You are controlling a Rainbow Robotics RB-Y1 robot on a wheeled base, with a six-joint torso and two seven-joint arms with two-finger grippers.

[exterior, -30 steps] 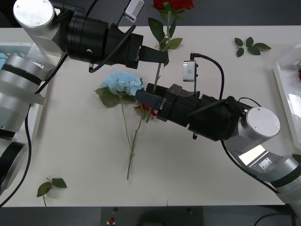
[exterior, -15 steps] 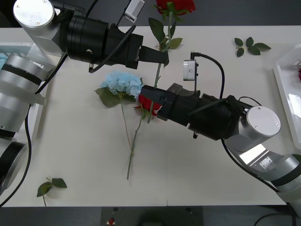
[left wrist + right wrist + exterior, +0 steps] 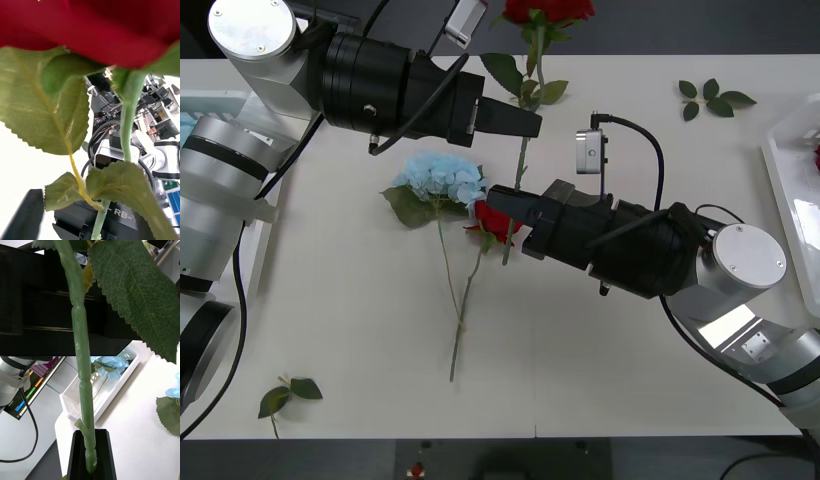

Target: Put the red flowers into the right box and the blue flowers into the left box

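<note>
Two arms are crowding the middle of the counter (image 3: 360, 330). The right gripper (image 3: 502, 207) is holding a red flower (image 3: 542, 10) by the lower part of its stem, jaws clamped together on it; the right wrist view is showing the green stem (image 3: 82, 378) pinched between the black fingers (image 3: 77, 457), with a big serrated leaf (image 3: 138, 292) hanging off its upper part. The stem is running up past the left gripper (image 3: 525, 120), whose black body is sitting just beside it; its jaws are apart. In the left wrist view the rose head (image 3: 90, 26) and its leaves are blocking most of the picture. A blue flower (image 3: 442, 178) is lying on the counter just beside the right gripper's tip, with a second red flower (image 3: 492, 222) partly hidden under that gripper, their stems crossing lower down. The left box (image 3: 210, 100) is sitting at the counter's left edge behind the left arm, holding blue flowers (image 3: 108, 363). The right box (image 3: 792, 170) is lying at the right edge. Loose leaf sprigs (image 3: 710, 98) are lying near the far right and the near left corner (image 3: 288, 395).
</note>
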